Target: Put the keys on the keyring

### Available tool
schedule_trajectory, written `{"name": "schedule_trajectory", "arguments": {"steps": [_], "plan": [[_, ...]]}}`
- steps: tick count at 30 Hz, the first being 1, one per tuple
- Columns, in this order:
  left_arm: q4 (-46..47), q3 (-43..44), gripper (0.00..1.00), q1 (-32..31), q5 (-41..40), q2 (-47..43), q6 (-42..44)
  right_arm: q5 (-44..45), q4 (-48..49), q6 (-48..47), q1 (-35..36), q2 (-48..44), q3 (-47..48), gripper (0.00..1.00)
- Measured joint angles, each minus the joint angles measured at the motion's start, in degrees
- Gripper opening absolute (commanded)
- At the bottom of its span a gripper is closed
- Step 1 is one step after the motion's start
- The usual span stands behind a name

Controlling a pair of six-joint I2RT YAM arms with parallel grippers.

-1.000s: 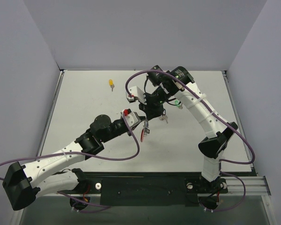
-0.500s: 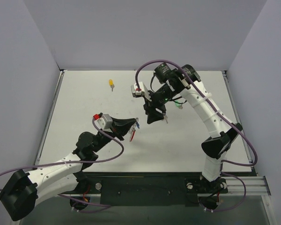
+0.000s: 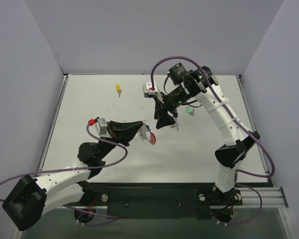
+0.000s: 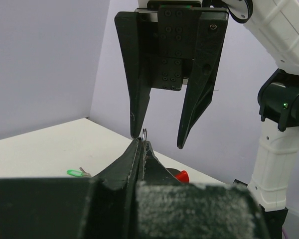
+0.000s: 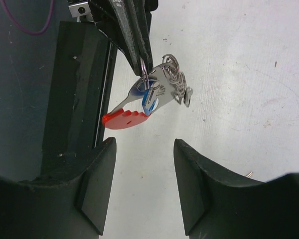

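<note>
While the white counter (image 3: pixel 204 149) carried the loose pieces, the work itself sat in the air above its middle. The left gripper (image 3: pixel 141 130) had its jaws pressed fully together on the silver metal keyring with a red curved arc (image 5: pixel 164 84), holding it clear of the counter. The right gripper (image 5: pixel 144 143) hung just beside it, jaws parted about halfway with nothing between them. A silver key with a blue plastic head (image 5: pixel 148 97) appeared to hang on the loop already, so its threading looked done. A green-headed key (image 3: pixel 189 110) lay toward the far right corner, and a yellow-headed key (image 3: pixel 118 88) lay near the far edge. The next move likely called for the right gripper to close in on the keyring held by the left gripper.
</note>
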Motion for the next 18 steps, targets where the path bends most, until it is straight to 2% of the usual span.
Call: {"name": "schedule_trajectory", "arguments": {"steps": [6,13,18], "plan": [[-1.1,0.2,0.00,0.8,1.3,0.0,-0.2,-0.8,0.0,0.1,-0.6,0.0,0.0,0.45],[-11.1,4.5,0.00,1.5,3.6,0.0,0.4,-1.7,0.0,0.3,-0.5,0.1,0.0,0.46],[-16.8,6.3,0.00,1.5,1.7,0.0,0.5,1.3,0.1,6.2,0.7,0.1,-2.1,0.46]]}}
